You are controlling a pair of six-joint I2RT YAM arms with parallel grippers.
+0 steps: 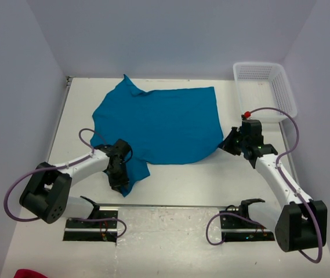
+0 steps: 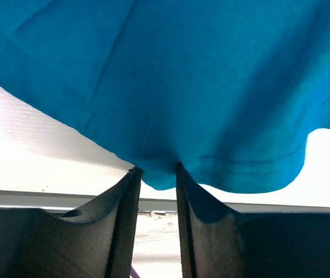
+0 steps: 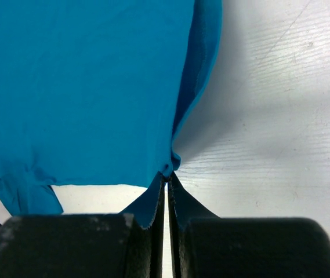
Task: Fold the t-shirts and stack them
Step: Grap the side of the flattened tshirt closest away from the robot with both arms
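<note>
One teal-blue t-shirt (image 1: 159, 124) lies spread across the middle of the white table. My left gripper (image 1: 120, 174) is at the shirt's near left part and is closing on a bunch of cloth by the hem. In the left wrist view the cloth (image 2: 170, 81) lies between the fingertips of the gripper (image 2: 156, 169), on the table. My right gripper (image 1: 229, 143) is at the shirt's near right corner. In the right wrist view this gripper (image 3: 168, 174) is shut on the corner of the shirt (image 3: 83, 87).
A white mesh basket (image 1: 286, 92) stands at the far right corner of the table. Pale walls close in the left, back and right sides. A red thing (image 1: 28, 273) shows at the bottom left edge, off the table.
</note>
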